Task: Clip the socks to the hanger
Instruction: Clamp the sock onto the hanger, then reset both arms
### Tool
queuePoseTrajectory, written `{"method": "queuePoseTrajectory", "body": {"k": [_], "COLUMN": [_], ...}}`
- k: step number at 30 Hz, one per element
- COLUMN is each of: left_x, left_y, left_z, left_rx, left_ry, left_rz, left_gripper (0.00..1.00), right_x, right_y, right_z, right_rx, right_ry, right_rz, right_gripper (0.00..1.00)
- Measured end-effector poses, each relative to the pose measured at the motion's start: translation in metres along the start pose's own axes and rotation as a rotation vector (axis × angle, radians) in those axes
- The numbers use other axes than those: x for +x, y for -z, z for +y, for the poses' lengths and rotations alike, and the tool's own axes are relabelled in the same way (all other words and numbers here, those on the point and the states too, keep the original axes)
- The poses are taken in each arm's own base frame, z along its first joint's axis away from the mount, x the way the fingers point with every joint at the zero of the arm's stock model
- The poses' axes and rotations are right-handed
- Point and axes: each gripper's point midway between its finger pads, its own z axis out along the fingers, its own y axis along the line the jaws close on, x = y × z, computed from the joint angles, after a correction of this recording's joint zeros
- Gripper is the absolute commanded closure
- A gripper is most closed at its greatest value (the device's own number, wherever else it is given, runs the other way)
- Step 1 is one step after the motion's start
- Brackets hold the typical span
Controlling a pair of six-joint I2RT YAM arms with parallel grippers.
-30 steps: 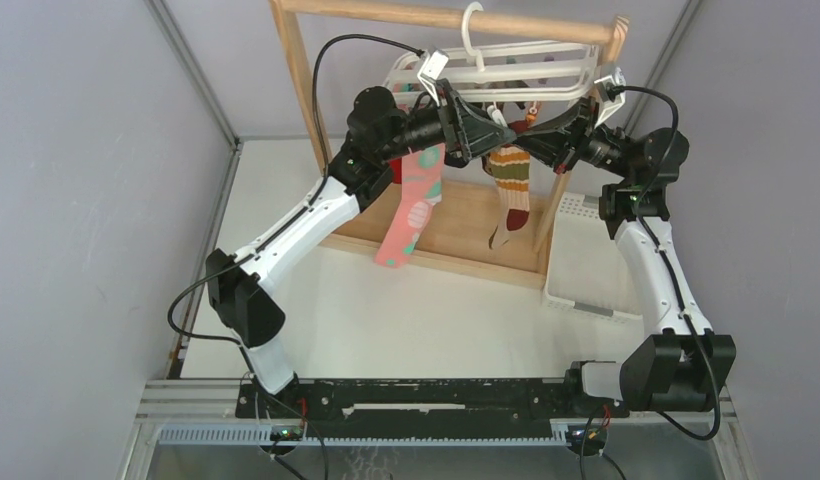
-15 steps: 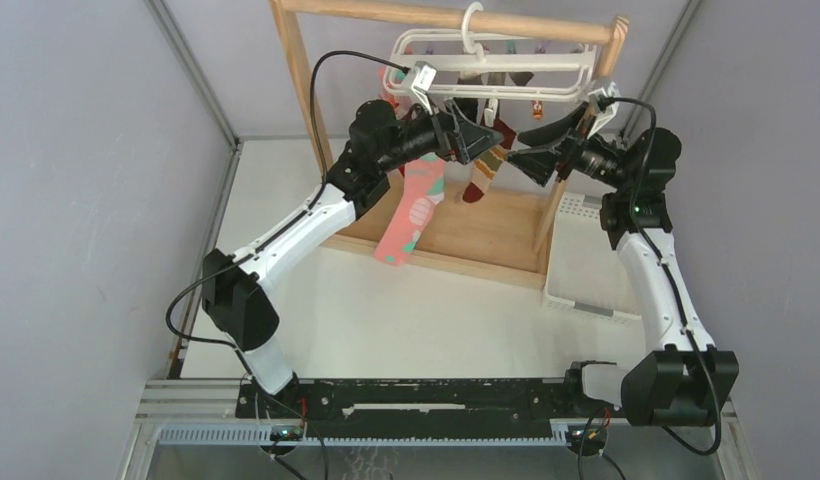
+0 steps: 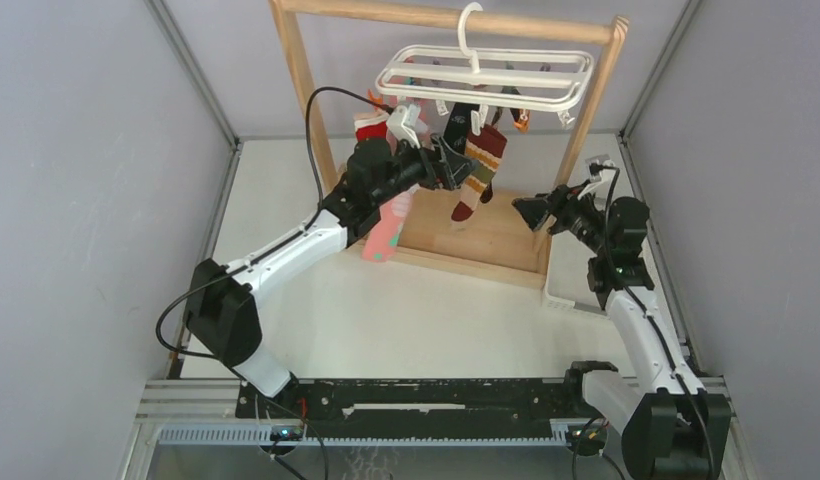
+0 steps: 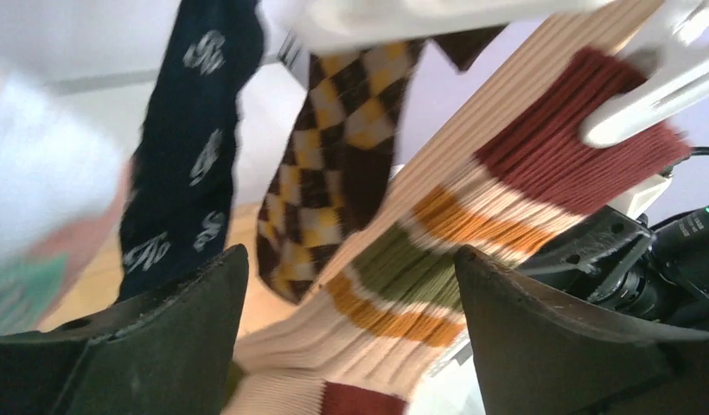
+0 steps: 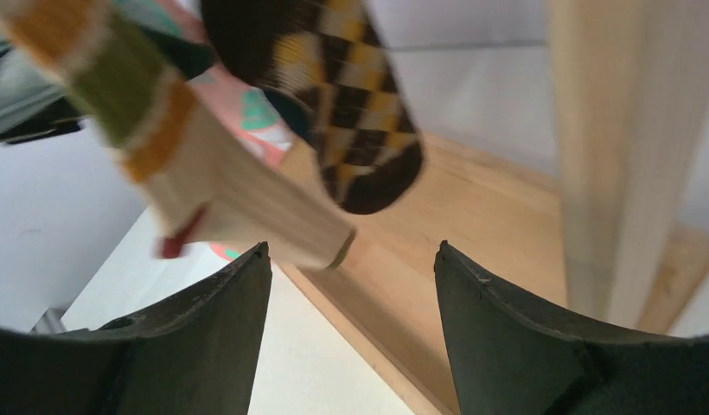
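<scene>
Hanging clipped on the hanger (image 3: pixel 486 72), the striped sock (image 3: pixel 487 150), left hand (image 3: pixel 454 166) and right hand (image 3: pixel 523 209) both spread wide, empty

Left arm (image 3: pixel 286 248) hides the upper half of the pink sock (image 3: pixel 379 240); in the right wrist view the striped sock (image 5: pixel 221 216) blurs, its top cut off.

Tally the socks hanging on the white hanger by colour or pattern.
Red sock: 1
Pink sock: 1
Navy sock: 1
Checkered sock: 1
Striped sock: 1
Total: 5 socks in view
</scene>
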Motion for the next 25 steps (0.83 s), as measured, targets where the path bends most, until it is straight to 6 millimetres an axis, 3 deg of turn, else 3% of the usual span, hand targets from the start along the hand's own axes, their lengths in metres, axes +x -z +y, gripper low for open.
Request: {"method": "queuePoseTrajectory", "body": {"k": [3, 8, 13, 17, 25], "left_x": [0.017, 0.048, 0.066, 0.074, 0.079], "left_y": [0.007, 0.024, 0.049, 0.059, 0.074], "left_z": [0.011, 0.036, 0.060, 0.076, 0.092], "left_rx": [-0.045, -0.154, -0.264, -0.338, -0.431], "left_ry": [0.010, 0.021, 0.024, 0.036, 0.032], "left_rz": [0.011, 0.035, 0.026, 0.018, 0.019], "left_gripper": [0.04, 0.02, 0.01, 0.04, 0.08], "right_x": [0.024, 0.060, 0.067, 0.077, 0.119], "right_y": [0.005, 0.017, 0.031, 0.037, 0.042], "right_z": [-0.021, -0.041, -0.060, -0.063, -0.062], "right_rx": [0.129, 0.314, 0.446, 0.474, 0.468], "right_ry": [-0.054, -0.079, -0.086, -0.099, -0.166], "right_rz": [0.003, 0.015, 0.004, 0.006, 0.084], "right_gripper": [0.25, 0.24, 0.24, 0.25, 0.25]}}
